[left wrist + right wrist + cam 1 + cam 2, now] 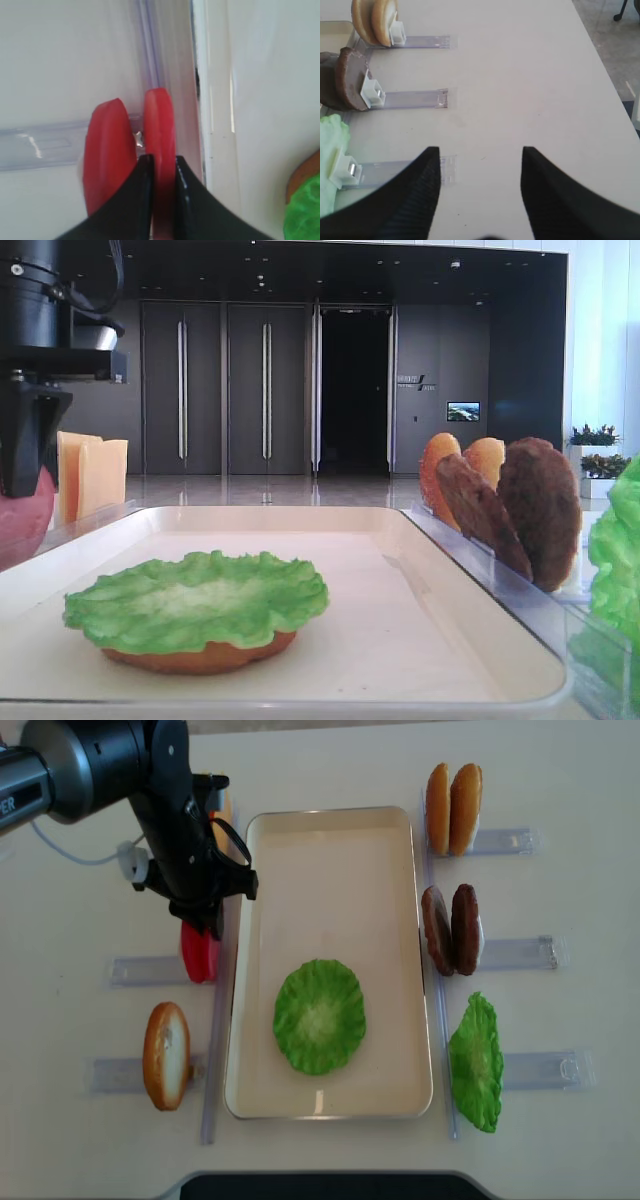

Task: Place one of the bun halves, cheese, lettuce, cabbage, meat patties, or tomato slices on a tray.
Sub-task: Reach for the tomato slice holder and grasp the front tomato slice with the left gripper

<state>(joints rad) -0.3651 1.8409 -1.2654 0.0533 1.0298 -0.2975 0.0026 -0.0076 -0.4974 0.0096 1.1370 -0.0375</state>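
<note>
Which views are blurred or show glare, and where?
Left wrist view: soft overall, the left gripper shut on a tomato slice, glare streaks on the clear rack. High exterior view: sharp lettuce, bright windows washed out. Overhead view: even light, small glint on the tray.

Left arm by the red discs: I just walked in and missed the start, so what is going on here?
A burger is being stacked. The left gripper has shut on one tomato slice standing in its clear rack left of the tray; a second slice stands beside it. On the tray, lettuce already lies on a bun half. The right gripper hangs open over the table, holding nothing.
</note>
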